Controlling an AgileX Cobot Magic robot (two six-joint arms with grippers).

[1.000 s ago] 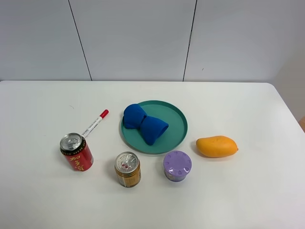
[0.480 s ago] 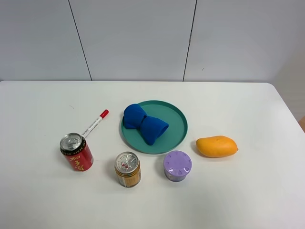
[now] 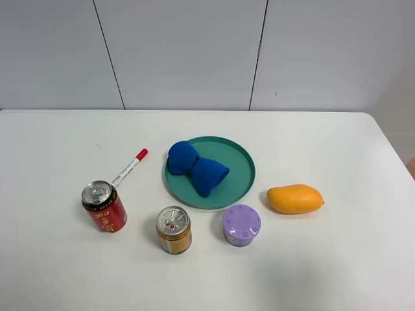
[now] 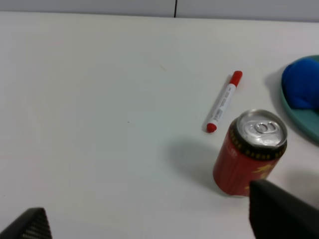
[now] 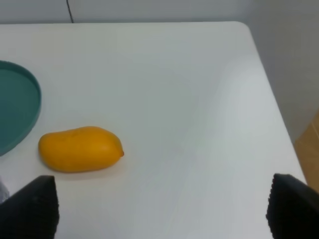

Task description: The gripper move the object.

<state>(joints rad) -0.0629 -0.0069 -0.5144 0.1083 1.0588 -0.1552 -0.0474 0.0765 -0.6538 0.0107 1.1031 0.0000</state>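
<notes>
The red drink can [image 3: 104,207] stands upright at the front left of the white table, silver pull-tab top up. It also shows in the left wrist view [image 4: 250,153]. My left gripper [image 4: 158,225] is open and empty, its black fingertips [image 4: 281,213] spread wide, both well above the table and short of the can. My right gripper [image 5: 162,213] is open and empty over the right side of the table. Neither arm shows in the exterior high view.
A red-capped marker [image 3: 129,167] lies behind the can. A gold-orange can [image 3: 174,230] and a purple lidded cup [image 3: 241,225] stand in front of a teal plate [image 3: 241,173] holding a blue cloth [image 3: 196,168]. A mango [image 3: 295,198] lies to the right.
</notes>
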